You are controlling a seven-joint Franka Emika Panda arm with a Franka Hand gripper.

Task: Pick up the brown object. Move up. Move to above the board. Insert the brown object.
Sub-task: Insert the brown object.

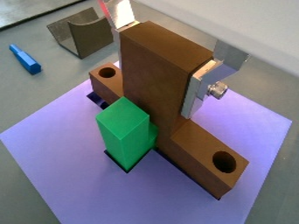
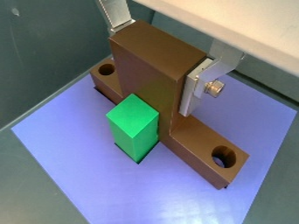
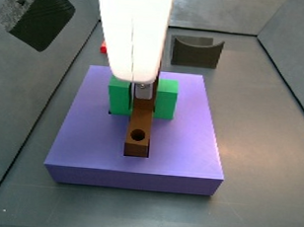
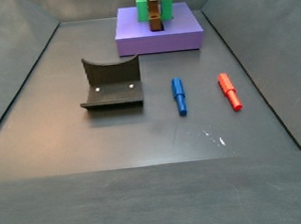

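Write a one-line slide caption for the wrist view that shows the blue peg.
Gripper jaws clamp the brown block upright on the purple board, beside the green block; blue peg lies behind.

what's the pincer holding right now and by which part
The pincer grips the brown block by its upright bar, one silver finger flat against each side. The block's crosspiece already sits on the board, beside the green block.

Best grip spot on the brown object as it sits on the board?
The upright bar of the brown object, from above. It stands vertical with flat parallel faces, where the tool already clamps it. The low crosspiece lies on the board, and the green block crowds both sides.
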